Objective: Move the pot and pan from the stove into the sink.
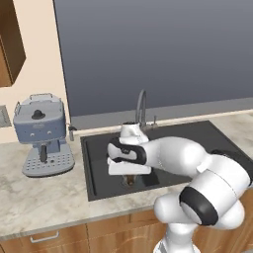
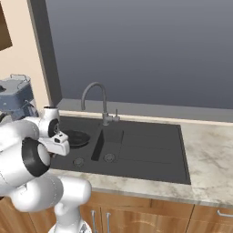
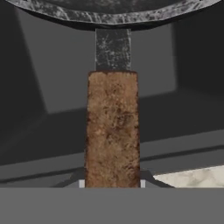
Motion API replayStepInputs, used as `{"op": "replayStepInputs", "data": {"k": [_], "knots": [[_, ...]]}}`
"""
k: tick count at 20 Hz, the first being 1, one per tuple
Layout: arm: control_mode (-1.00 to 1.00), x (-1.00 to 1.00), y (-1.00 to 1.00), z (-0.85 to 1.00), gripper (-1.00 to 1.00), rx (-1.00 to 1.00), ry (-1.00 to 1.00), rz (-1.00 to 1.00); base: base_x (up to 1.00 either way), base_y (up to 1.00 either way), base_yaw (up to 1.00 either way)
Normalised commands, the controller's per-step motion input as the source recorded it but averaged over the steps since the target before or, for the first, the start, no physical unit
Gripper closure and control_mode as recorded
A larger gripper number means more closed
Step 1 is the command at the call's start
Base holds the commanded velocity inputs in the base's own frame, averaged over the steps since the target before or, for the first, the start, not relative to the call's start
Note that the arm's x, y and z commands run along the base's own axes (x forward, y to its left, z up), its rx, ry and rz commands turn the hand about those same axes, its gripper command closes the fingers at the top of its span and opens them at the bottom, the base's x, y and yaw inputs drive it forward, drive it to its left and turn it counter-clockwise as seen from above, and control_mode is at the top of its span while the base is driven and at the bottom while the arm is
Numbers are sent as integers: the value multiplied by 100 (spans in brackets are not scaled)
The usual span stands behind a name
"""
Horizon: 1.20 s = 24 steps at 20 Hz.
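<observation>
Here the gripper (image 3: pixel 112 183) pinches the pan's brown handle (image 3: pixel 113 129) over the sink (image 2: pixel 150 150).

Seen from the hand, the handle runs straight out from between the 2 finger tips to a short dark neck and the pan (image 3: pixel 113 11), whose speckled rim crosses the top; the long axis lies in line with the gripper, pan ahead. In the right base view the pan (image 2: pixel 75 138) sits low in the basin's left part, just beside the gripper; whether it touches the bottom cannot be told. The next move, likely a release, depends on that. The faucet (image 1: pixel 141 106) arches behind. A marbled surface (image 1: pixel 44 197) surrounds the sink, with a blue-grey coffee machine (image 1: pixel 42 133) at left, below a grey window.
</observation>
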Motion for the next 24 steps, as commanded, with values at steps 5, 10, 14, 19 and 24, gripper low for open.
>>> {"op": "replayStepInputs", "data": {"k": [5,10,14,19,24], "knots": [[-100,17,61,-52,100,-5,0,-3,0,0,0],[-100,68,19,-27,100,0,0,-1,0,0,0],[-100,41,1,-5,100,1,0,0,0,0,0],[-100,1,8,1,-100,0,0,-2,0,0,0],[-100,0,0,16,-100,4,0,-5,0,0,0]]}}
